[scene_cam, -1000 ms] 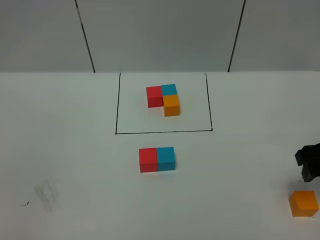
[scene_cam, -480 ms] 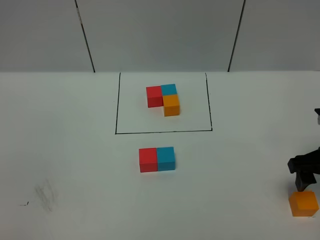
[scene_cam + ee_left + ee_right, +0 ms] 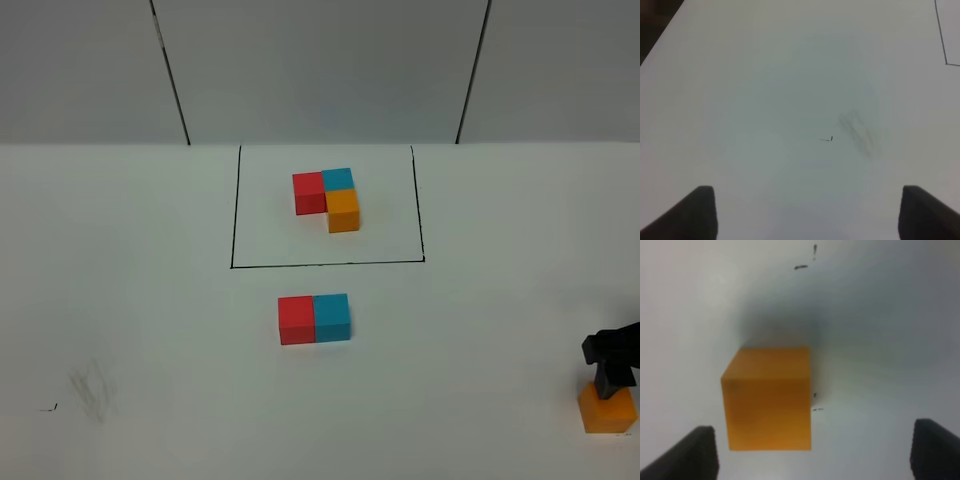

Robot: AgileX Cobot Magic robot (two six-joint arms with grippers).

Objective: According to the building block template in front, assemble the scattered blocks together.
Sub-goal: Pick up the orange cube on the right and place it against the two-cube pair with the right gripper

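Right end effector [image 3: 815, 442]: spread wide, poised over the plain matte orange cube [image 3: 767, 400], not gripping it.
Cube's place: near the right front corner of the white bench [image 3: 150, 300].
Left end effector [image 3: 807, 210]: spread wide, empty.

Soft, even light fills the exterior high view; the white worktop [image 3: 150, 330] is bright without glare, and shadows there are faint and short. The right wrist view is out of focus: the orange cube [image 3: 767, 400] has smeared edges and a wide grey shadow behind it. The left wrist view is dimmer and hazy.
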